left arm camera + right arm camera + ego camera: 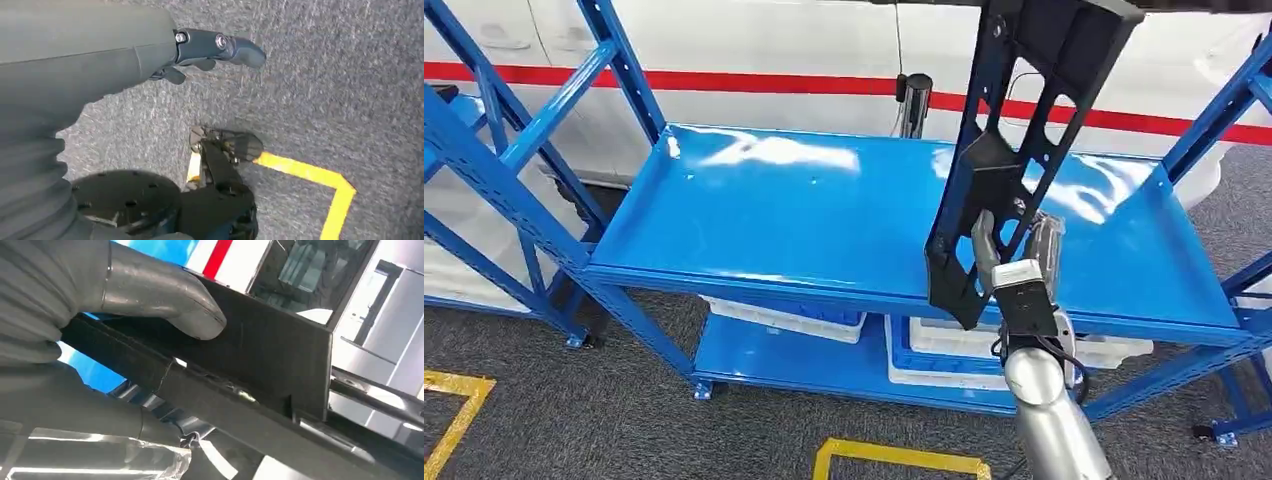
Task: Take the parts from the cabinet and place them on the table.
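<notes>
**Entry: black part lifted from cabinet, carry step in hand**

Item 1. Black part (1014,150): long flat frame with cut-out slots, held near upright at centre right of the head view, its lower end in front of the shelf's near edge, its upper end cut off by the top of the frame. It is off the shelf surface.

Item 2. Right hand (1014,262): gripping the lower section of the part. The right wrist view shows the thumb (165,295) pressed flat on the dark face. How the other fingers wrap is hard to make out.

Item 3. Left hand (210,50): hanging over grey floor carpet, holding nothing; the hand is open.

Item 4. Blue shelf (754,215): upper deck of the cabinet, across the middle of the head view. White bins (784,318) sit on the lower deck, contents hidden.

Step, as judged: pick-up done, transfer to the table pending. The next move calls for a turn away from the cabinet with the tall part kept clear of the blue uprights (1224,110), and a firm hold, since the grip is low and the load is top-heavy.

Not seen: the table; further parts.
</notes>
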`<state>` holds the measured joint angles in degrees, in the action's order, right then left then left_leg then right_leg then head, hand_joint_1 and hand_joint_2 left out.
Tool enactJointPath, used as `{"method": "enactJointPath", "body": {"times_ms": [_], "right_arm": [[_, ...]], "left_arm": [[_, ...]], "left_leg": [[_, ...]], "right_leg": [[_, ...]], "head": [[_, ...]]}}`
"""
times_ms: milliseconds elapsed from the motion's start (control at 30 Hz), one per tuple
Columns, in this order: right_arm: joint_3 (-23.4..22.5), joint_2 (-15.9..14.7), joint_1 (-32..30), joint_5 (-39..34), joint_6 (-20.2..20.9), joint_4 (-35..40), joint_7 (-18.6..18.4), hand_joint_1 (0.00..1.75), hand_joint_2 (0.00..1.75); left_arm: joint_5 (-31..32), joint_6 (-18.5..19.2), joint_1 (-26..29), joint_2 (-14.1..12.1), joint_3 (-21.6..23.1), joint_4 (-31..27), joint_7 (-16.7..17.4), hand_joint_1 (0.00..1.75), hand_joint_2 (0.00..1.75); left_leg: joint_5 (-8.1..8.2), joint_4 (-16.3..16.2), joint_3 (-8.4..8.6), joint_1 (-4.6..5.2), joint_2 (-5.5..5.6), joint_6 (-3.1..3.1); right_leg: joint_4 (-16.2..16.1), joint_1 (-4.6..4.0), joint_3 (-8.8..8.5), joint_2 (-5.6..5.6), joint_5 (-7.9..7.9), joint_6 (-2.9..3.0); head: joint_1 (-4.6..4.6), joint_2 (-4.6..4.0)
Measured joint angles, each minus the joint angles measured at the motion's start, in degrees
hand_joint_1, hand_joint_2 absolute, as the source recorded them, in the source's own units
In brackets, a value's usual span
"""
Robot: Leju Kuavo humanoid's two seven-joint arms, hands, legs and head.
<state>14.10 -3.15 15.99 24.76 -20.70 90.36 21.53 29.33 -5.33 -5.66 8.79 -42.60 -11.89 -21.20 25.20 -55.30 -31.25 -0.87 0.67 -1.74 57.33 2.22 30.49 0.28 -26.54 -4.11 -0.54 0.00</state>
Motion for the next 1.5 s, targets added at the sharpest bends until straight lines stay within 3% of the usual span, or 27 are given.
{"method": "enactJointPath", "body": {"times_ms": [33, 67, 167, 200, 267, 333, 400, 467, 500, 533, 600, 667, 733, 800, 833, 867, 900, 967, 1033, 1133, 1167, 1200, 1233, 1300, 1367, 1433, 1500], "right_arm": [[-0.06, 0.02, 0.00, 0.09, 0.00, 0.00, 0.00, 1.75, 1.75], [-0.11, 0.04, 0.32, 0.09, -0.02, -0.04, 0.00, 1.75, 1.75], [-0.13, 0.24, 0.60, 0.11, -0.02, -0.17, -0.04, 1.75, 1.75], [-0.15, 0.26, 0.70, 0.15, -0.02, -0.17, -0.04, 1.75, 1.75], [-0.20, 0.35, 0.74, 0.13, -0.02, -0.24, -0.04, 1.75, 1.75], [-0.22, 0.37, 0.78, 0.15, -0.02, -0.26, 0.00, 1.75, 1.75], [-0.22, 0.39, 0.83, 0.15, -0.02, -0.31, 0.00, 1.75, 1.75], [-0.26, 0.39, 0.85, 0.20, -0.02, -0.35, 0.00, 1.75, 1.75], [-0.31, 0.42, 0.82, 0.22, -0.02, -0.37, 0.00, 1.75, 1.75], [-0.39, 0.39, 0.78, 0.28, -0.02, -0.41, -0.02, 1.75, 1.75], [-0.42, 0.41, 0.78, 0.37, -0.02, -0.61, -0.09, 1.75, 1.75], [-0.48, 0.31, 0.58, 0.46, 0.00, -0.68, -0.11, 1.75, 1.75], [-0.55, 0.15, 0.46, 0.46, 0.04, -0.87, -0.17, 1.75, 1.75], [-0.57, 0.13, 0.26, 0.46, 0.02, -1.05, -0.15, 1.75, 1.75], [-0.57, 0.09, 0.17, 0.46, 0.00, -1.11, -0.13, 1.75, 1.75], [-0.57, 0.09, 0.15, 0.46, 0.00, -1.20, -0.07, 1.75, 1.75], [-0.55, 0.11, 0.19, 0.46, 0.00, -1.24, -0.07, 1.75, 1.75], [-0.57, 0.09, 0.32, 0.46, 0.00, -1.24, -0.07, 1.75, 1.75], [-0.55, 0.13, 0.58, 0.46, 0.00, -1.24, -0.04, 1.75, 1.75], [-0.52, 0.13, 0.37, 0.46, 0.00, -1.29, -0.07, 1.75, 1.75], [-0.52, 0.13, 0.36, 0.44, 0.00, -1.33, -0.07, 1.75, 1.75], [-0.55, 0.13, 0.45, 0.44, 0.00, -1.38, -0.09, 1.75, 1.75], [-0.55, 0.24, 0.43, 0.44, 0.00, -1.38, -0.09, 1.75, 1.75], [-0.57, 0.33, 0.42, 0.46, 0.00, -1.40, -0.07, 1.75, 1.75], [-0.57, 0.33, 0.21, 0.48, 0.00, -1.44, -0.07, 1.75, 1.75], [-0.57, 0.31, -0.41, 0.46, 0.04, -1.75, -0.37, 1.75, 1.75], [-0.57, 0.33, -0.67, 0.46, 0.04, -1.79, -0.37, 1.75, 1.75]], "left_arm": [[0.00, 0.00, 0.02, 0.00, 0.04, 0.00, 0.02, 0.00, 1.75], [0.07, 0.00, 0.01, 0.00, 0.07, 0.00, 0.00, 0.00, 1.75], [0.04, 0.00, -0.01, 0.02, 0.11, 0.00, 0.00, 0.00, 1.75], [0.04, -0.02, -0.01, 0.02, 0.11, 0.00, 0.00, 0.00, 1.75], [0.04, 0.00, -0.04, 0.02, 0.13, 0.00, 0.00, 0.00, 1.75], [0.04, -0.02, -0.01, 0.02, 0.13, 0.00, 0.00, 0.00, 1.75], [0.04, -0.02, -0.03, 0.00, 0.13, 0.00, 0.00, 0.00, 1.75], [0.04, 0.00, -0.13, 0.00, 0.13, 0.00, 0.00, 0.00, 1.75], [0.04, -0.02, -0.27, -0.11, 0.13, -0.02, 0.00, 0.00, 1.75], [0.04, -0.02, -0.35, -0.22, 0.13, 0.00, 0.00, 0.00, 1.75], [0.04, -0.02, -0.39, -0.22, 0.13, 0.00, -0.02, 0.00, 1.75], [0.04, -0.02, -0.36, -0.15, 0.13, 0.00, -0.02, 0.00, 1.75], [0.04, -0.02, -0.43, -0.09, 0.13, 0.00, -0.02, 0.00, 1.75], [0.04, -0.07, -0.36, -0.06, 0.13, 0.00, -0.02, 0.00, 1.75], [0.04, -0.07, -0.34, -0.06, 0.13, 0.00, -0.02, 0.00, 1.75], [0.04, -0.07, -0.27, -0.04, 0.13, 0.00, -0.02, 0.00, 1.75], [0.04, -0.07, -0.23, -0.04, 0.13, 0.00, -0.02, 0.00, 1.75], [0.04, -0.02, -0.25, 0.04, 0.13, 0.00, -0.02, 0.00, 1.75], [0.04, 0.00, -0.26, 0.11, 0.13, 0.00, -0.02, 0.00, 1.75], [0.04, 0.00, -0.31, 0.11, 0.13, 0.00, -0.02, 0.00, 1.75], [0.04, -0.02, -0.27, 0.04, 0.13, 0.00, -0.02, 0.00, 1.75], [0.04, -0.02, -0.27, -0.06, 0.13, 0.00, -0.02, 0.00, 1.75], [0.04, -0.02, -0.25, -0.04, 0.13, 0.00, -0.02, 0.00, 1.75], [0.04, -0.02, -0.23, -0.04, 0.13, 0.00, -0.02, 0.00, 1.75], [0.04, -0.02, -0.21, -0.04, 0.13, 0.00, -0.02, 0.00, 1.75], [0.04, -0.02, -0.26, -0.04, 0.13, 0.00, -0.02, 0.00, 1.75], [0.04, -0.02, -0.29, -0.06, 0.13, 0.00, -0.02, 0.00, 1.75]], "left_leg": [[0.13, -0.43, -0.03, 0.27, 0.15, 0.39], [0.26, -1.27, -0.28, 0.25, 0.32, 0.50], [1.03, -1.79, -0.89, -0.57, 0.32, 1.33], [3.48, -4.02, -1.97, -0.62, -0.05, 1.42], [9.35, -12.91, -5.70, -0.63, -0.27, 1.72], [12.00, -19.77, -7.94, -0.63, -0.29, 1.72], [9.52, -16.76, -5.22, -0.61, -0.30, 1.15], [5.81, -6.03, 1.78, -0.32, -0.28, -0.02], [5.90, -1.58, 4.81, -0.04, -0.24, -0.62], [5.50, -1.43, 4.86, 0.28, -0.48, -0.22], [5.17, -1.34, 4.25, 0.81, -0.43, -0.48], [3.40, 0.00, 3.90, 0.23, -0.64, -1.36], [2.18, -0.02, 2.37, 0.52, -0.92, -2.26], [1.13, -0.10, 0.95, 0.86, -0.96, -2.41], [0.65, -0.13, 0.30, 1.02, -0.99, -2.38], [0.26, -0.14, -0.20, 1.14, -1.03, -2.39], [-0.11, -0.16, -0.63, 1.27, -1.04, -2.40], [-0.68, -0.18, -1.18, 1.54, -0.96, -2.21], [-1.05, -0.56, -1.60, 2.05, -0.88, -1.84], [-1.80, -0.77, -1.90, 1.94, -0.88, -0.94], [-1.89, -1.00, -2.25, 2.13, -0.78, -0.71], [-0.79, -1.83, -2.92, 1.81, -0.48, -0.35], [2.23, -4.24, -3.96, 1.57, -0.49, 0.11], [8.39, -13.28, -7.15, 0.86, -0.49, 1.08], [10.26, -19.48, -8.73, 0.19, -0.50, 1.77], [7.37, -15.46, -5.52, -0.51, -0.55, 2.25], [3.90, -5.23, 0.92, -1.02, -0.56, 2.63]], "right_leg": [[0.53, -0.39, 0.78, 0.32, 0.89, 0.56], [-0.31, 0.27, 0.69, 0.36, 0.00, 1.10], [0.03, 0.47, 1.35, 0.33, 0.40, 2.85], [0.03, 0.37, 1.71, 0.26, 0.71, 3.37], [0.07, 0.16, 2.62, 0.04, 1.23, 4.05], [0.12, -0.17, 3.51, -0.08, 1.87, 4.23], [0.13, -0.50, 4.15, -0.08, 2.45, 4.10], [0.12, -0.71, 4.58, -0.05, 3.05, 3.74], [0.16, -0.69, 4.56, -0.07, 3.31, 3.59], [0.03, -1.03, 4.66, -0.11, 3.71, 3.02], [-0.07, -0.69, 4.75, -0.30, 4.29, 2.14], [-0.37, -1.18, 5.17, -0.26, 4.89, 1.27], [4.11, -1.09, 7.74, -0.31, 0.21, 2.49], [13.84, -1.08, 10.89, -0.32, -4.95, 2.97], [17.97, -1.10, 11.96, -0.32, -6.33, 2.73], [19.12, -1.10, 11.69, -0.32, -6.41, 2.34], [17.41, -1.15, 9.73, -0.33, -5.63, 1.92], [6.83, -1.34, 2.27, -0.35, -2.84, 1.38], [-2.27, -1.81, -4.01, -0.37, -2.67, 2.20], [-1.96, -2.05, -2.39, -0.23, -1.97, 2.76], [-2.31, -0.88, -2.18, -0.22, -1.52, 3.40], [-2.32, -0.61, -2.29, -0.36, -1.08, 3.88], [-2.32, -0.53, -1.72, -0.43, -0.56, 4.74], [-2.25, -0.57, -0.50, -0.49, 0.37, 4.89], [-2.12, -0.54, 0.56, -0.49, 1.08, 4.57], [-1.78, -0.29, 1.52, -0.48, 1.61, 4.11], [-1.09, 0.03, 2.36, -0.46, 1.88, 3.67]], "head": [[0.04, 0.00], [0.00, 0.00], [0.61, 0.00], [0.70, 0.00], [0.85, 0.00], [0.87, 0.00], [0.89, 0.00], [0.89, 0.00], [0.85, 0.00], [0.74, 0.00], [1.05, 0.00], [0.92, 0.00], [0.61, 0.00], [0.65, 0.00], [0.43, 0.00], [0.43, 0.00], [0.41, 0.00], [0.41, 0.00], [0.39, 0.00], [0.54, 0.00], [0.48, 0.00], [0.48, 0.00], [0.76, 0.00], [0.85, 0.00], [0.87, 0.00], [0.87, 0.00], [0.89, 0.00]]}}
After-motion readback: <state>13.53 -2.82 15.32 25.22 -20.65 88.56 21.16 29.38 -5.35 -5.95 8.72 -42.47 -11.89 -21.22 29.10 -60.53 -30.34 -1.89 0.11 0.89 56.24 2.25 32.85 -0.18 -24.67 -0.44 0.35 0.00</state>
